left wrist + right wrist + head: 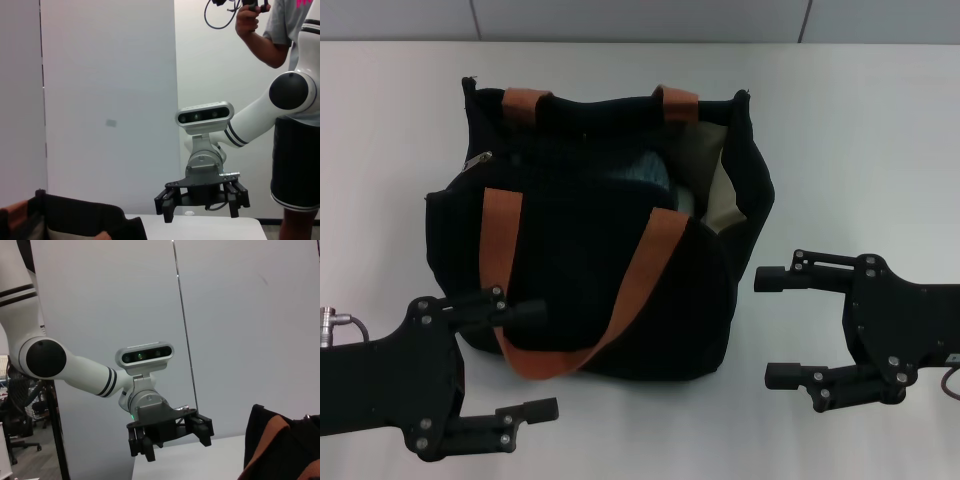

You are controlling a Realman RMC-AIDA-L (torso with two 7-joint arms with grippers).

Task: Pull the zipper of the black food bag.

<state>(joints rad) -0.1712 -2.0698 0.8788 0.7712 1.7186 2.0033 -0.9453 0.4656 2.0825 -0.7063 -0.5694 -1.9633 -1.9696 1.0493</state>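
The black food bag (590,270) stands upright in the middle of the white table, its top open and its pale lining showing. Two rust-orange handles (655,260) hang over its front and back. The zipper (477,160), a small silver tab, sits on the rim at the bag's left side. My left gripper (535,360) is open and empty at the bag's near left corner, its upper finger close to the fabric. My right gripper (768,328) is open and empty just right of the bag. Each wrist view shows the other arm's gripper: the right one (200,210), the left one (172,442).
The white table (860,130) reaches to a grey wall at the back. A person (295,100) stands behind my right arm holding a cabled device. The bag's edge shows in the left wrist view (75,217) and in the right wrist view (280,445).
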